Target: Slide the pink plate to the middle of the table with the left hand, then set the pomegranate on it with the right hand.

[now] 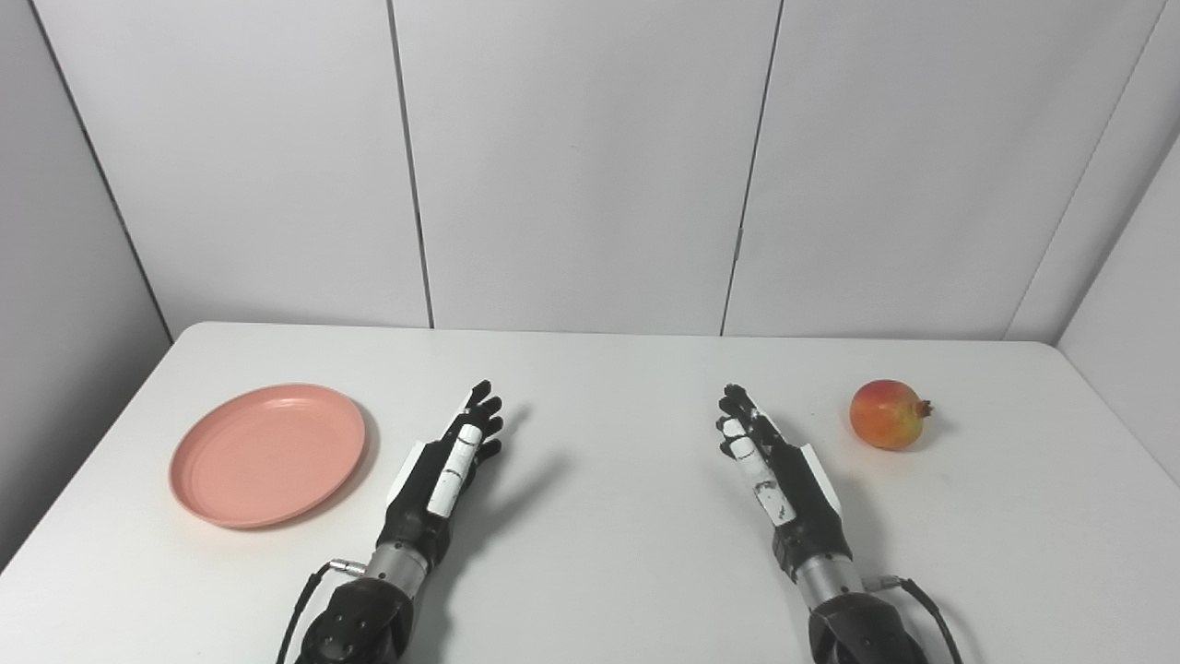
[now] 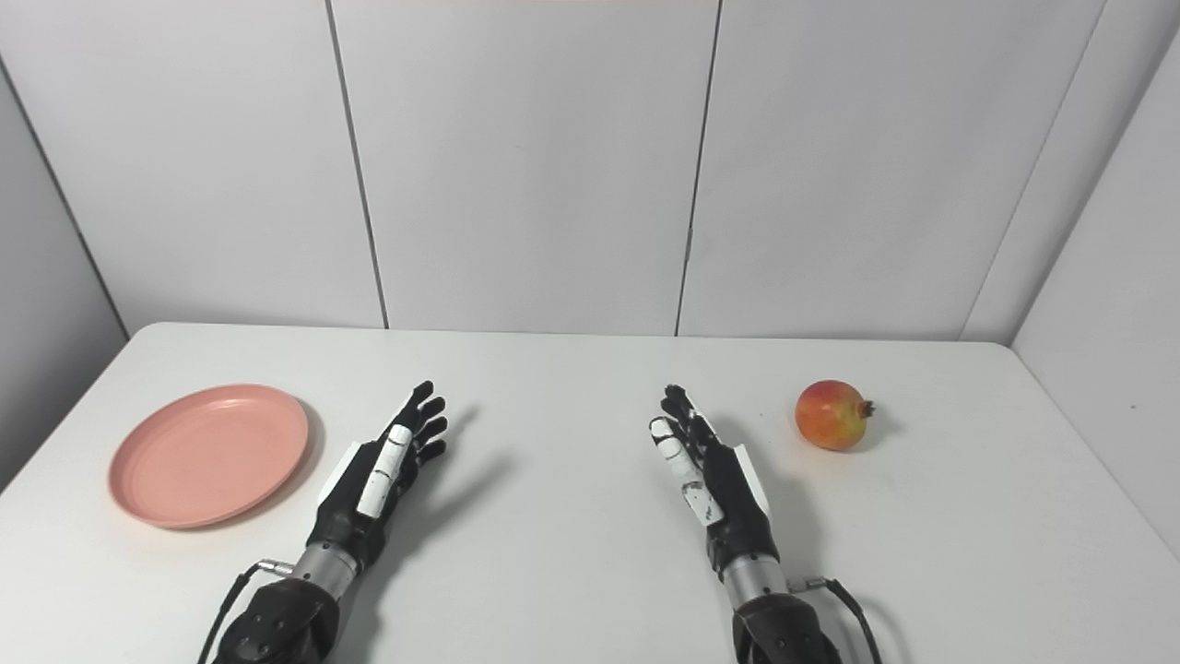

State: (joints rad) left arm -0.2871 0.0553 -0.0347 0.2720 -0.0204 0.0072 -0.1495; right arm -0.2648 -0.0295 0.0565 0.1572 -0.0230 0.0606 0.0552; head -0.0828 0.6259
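Observation:
A pink plate (image 1: 267, 454) lies on the white table (image 1: 608, 387) at the left side. A red-orange pomegranate (image 1: 888, 415) sits at the right side. My left hand (image 1: 447, 470) is open and empty, held edge-up just right of the plate and apart from it. My right hand (image 1: 770, 466) is open and empty, left of the pomegranate and apart from it. Both show in the right eye view too: left hand (image 2: 383, 470), right hand (image 2: 705, 470), plate (image 2: 210, 454), pomegranate (image 2: 832, 415).
Grey wall panels (image 1: 590, 166) stand behind the table and along both sides. The table's left edge runs close beside the plate. Cables hang at both wrists.

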